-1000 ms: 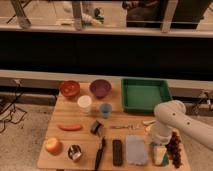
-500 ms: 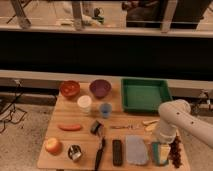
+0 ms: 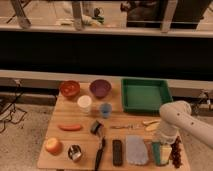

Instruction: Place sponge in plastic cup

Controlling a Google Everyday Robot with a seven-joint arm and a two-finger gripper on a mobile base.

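Note:
The teal-green sponge (image 3: pixel 156 152) lies on the wooden table (image 3: pixel 70 142) near the front right corner, between a grey-blue cloth (image 3: pixel 136 150) and some dark grapes. My white arm (image 3: pixel 176 119) reaches in from the right, and my gripper (image 3: pixel 161 141) points down right above the sponge, partly covering its top end. A small blue cup (image 3: pixel 105 110) and a white cup (image 3: pixel 84 103) stand upright at the middle of the table, well left of the gripper.
A green tray (image 3: pixel 145 95) sits at the back right, with a purple bowl (image 3: pixel 100 88) and an orange bowl (image 3: pixel 70 88) at the back. Dark grapes (image 3: pixel 176 150), a black remote (image 3: pixel 117 151), a carrot (image 3: pixel 70 127), an apple (image 3: pixel 53 146) and utensils also lie on the table.
The arm has shifted only slightly over the front right corner. The sponge and the cups have not moved.

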